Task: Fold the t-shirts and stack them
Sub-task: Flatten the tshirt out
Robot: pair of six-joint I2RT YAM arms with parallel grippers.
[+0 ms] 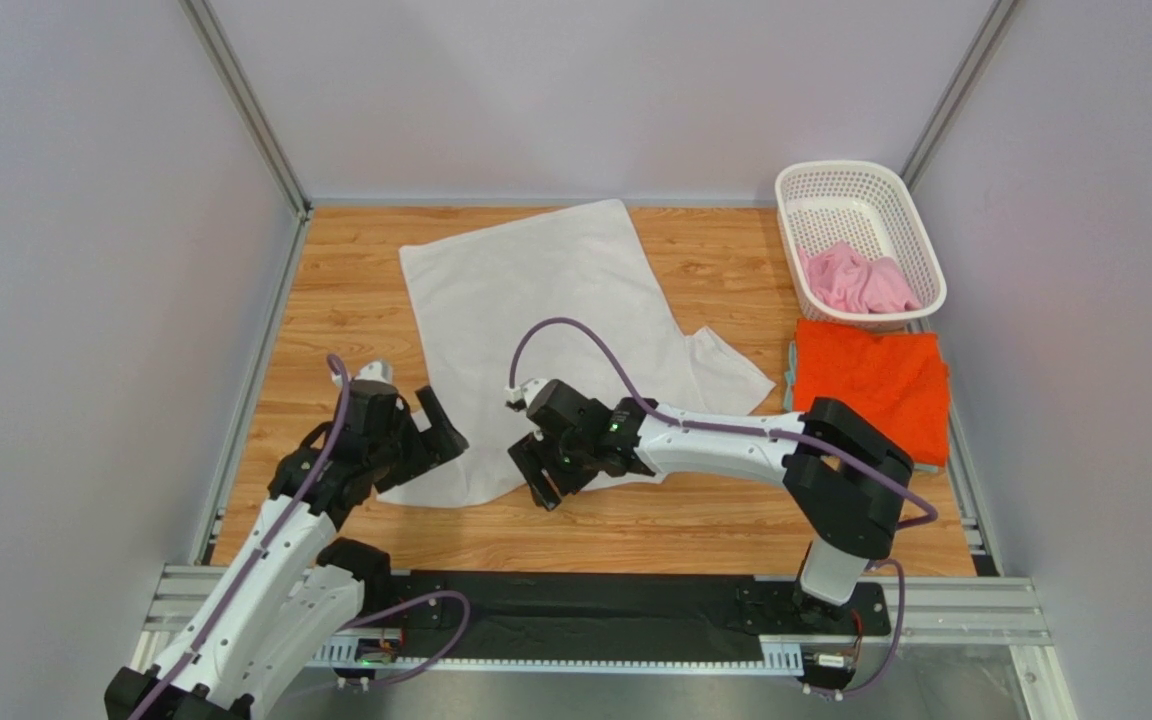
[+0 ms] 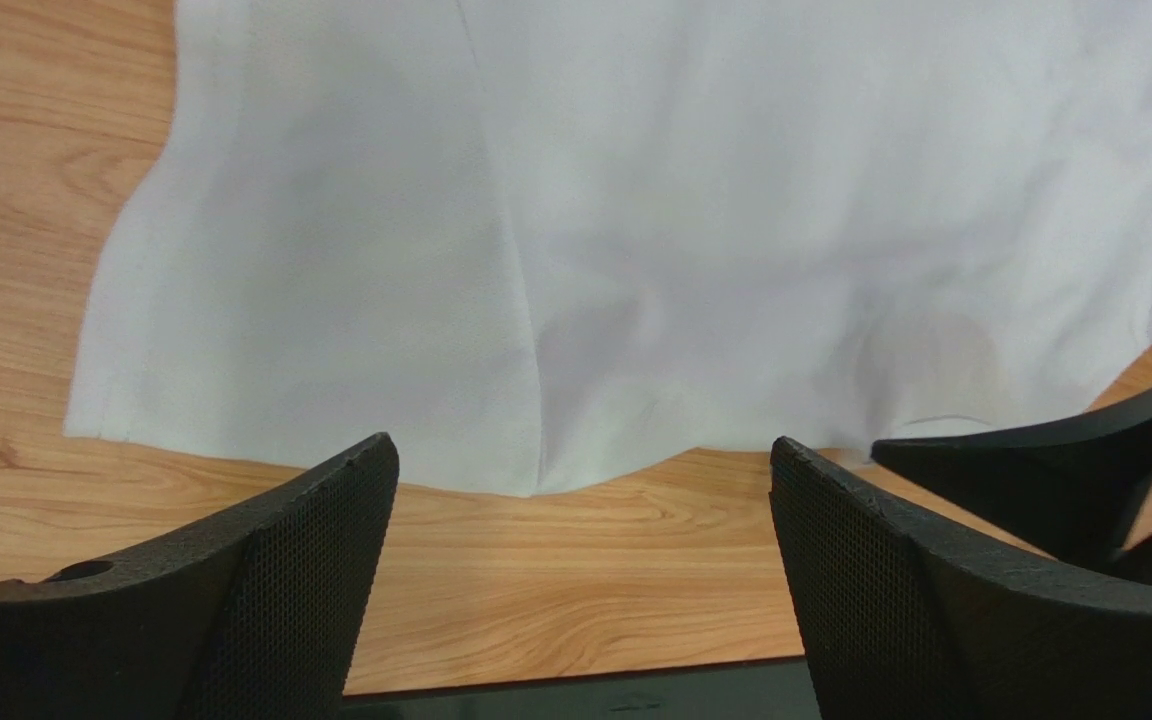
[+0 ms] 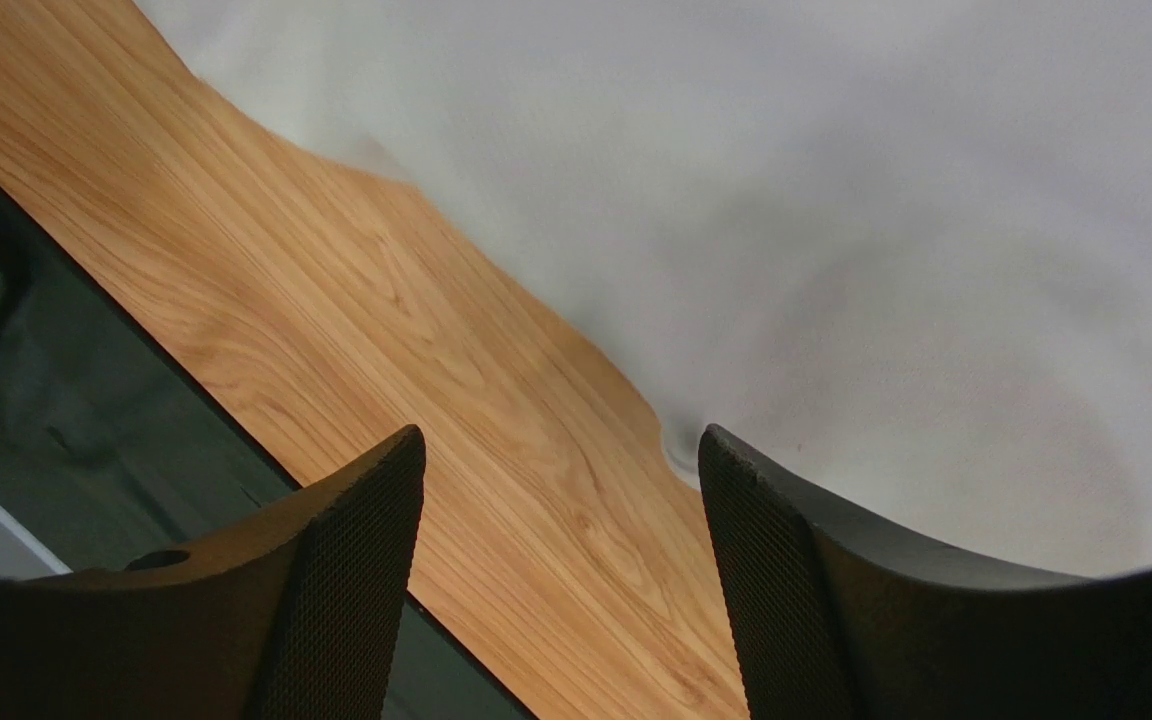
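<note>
White t-shirt [image 1: 537, 293] hem (partly behind right pincer [image 1: 540, 483])

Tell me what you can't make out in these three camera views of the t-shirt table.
- Top view: near hem of the white t-shirt, covered by the left hand and right hand.
- Top view: most of the pink t-shirt, bunched up inside the basket.
- Both wrist views: the white t-shirt's outline, cut off by the frame edges.

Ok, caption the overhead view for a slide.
Left gripper and right gripper open at the near edge of the white t-shirt; orange t-shirt folded by the basket holding the pink t-shirt.
</note>
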